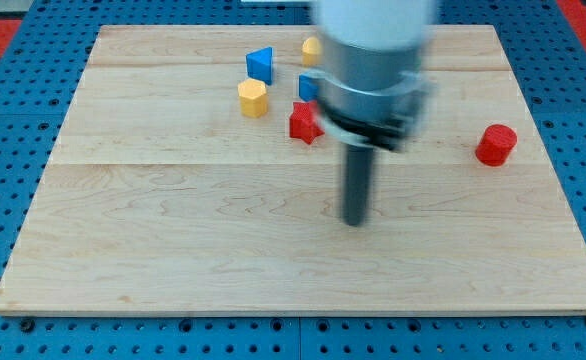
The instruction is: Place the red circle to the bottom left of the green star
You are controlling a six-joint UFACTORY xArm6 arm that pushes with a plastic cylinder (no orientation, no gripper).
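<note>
The red circle (495, 144) is a short red cylinder at the view's right on the wooden board (173, 240). No green star shows; the arm's body may hide it. My tip (354, 221) rests on the board near the middle, well to the left of and below the red circle, touching no block. A red star (304, 123) lies above and to the left of my tip.
A yellow hexagon (253, 98) and a blue triangle (261, 64) lie at the upper middle. A yellow block (311, 48) and a blue block (308, 87) are partly hidden by the arm. The board lies on a blue pegboard.
</note>
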